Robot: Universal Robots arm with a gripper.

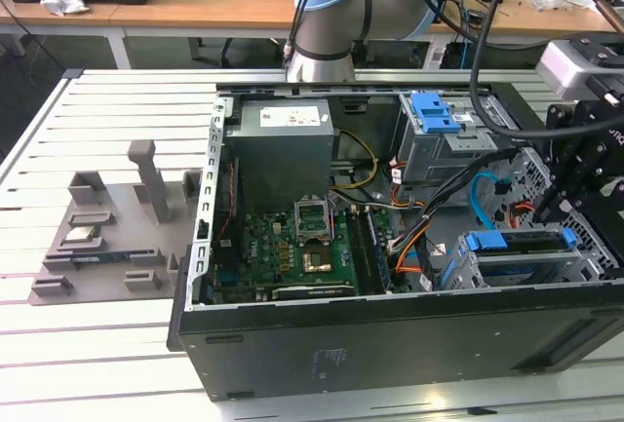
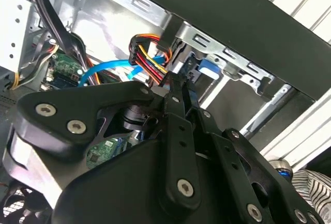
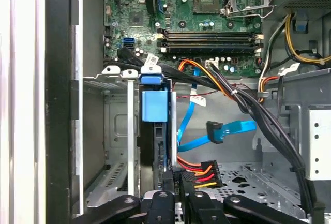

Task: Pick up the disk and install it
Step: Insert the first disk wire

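Seating the disk: judged to be the step in hand; the disk point(image 3: 154, 111) stands on edge in the drive cage point(image 3: 116, 131), its blue bracket tab at the cage's open mouth.
Disk location: inside the computer case point(image 1: 390, 344), in the cage at the exterior view's right, next to the case's near wall; the blue bracket strip lies along the cage top.
Gripper: gripper point(image 2: 180, 92) hangs just over the cage end, fingers drawn close together, with something held between them, most likely the power connector.
Nearest neighbours: power connector point(image 3: 199, 171) with its red, orange and yellow leads lies at the fingertips; blue data cable point(image 3: 227, 130) loops loose in the bay, apart from the disk.
Depth of seating: cannot tell whether the bracket is fully latched; the far end of the disk is hidden by the cage.
Doing it well (judgement): press along the slot's own axis and squarely on the bracket, not the bare drive body; keep the disk parallel to the cage rails so it does not jam.
Risk (judgement): snagging the power leads, or pinching the black cable bundle beside the bay.
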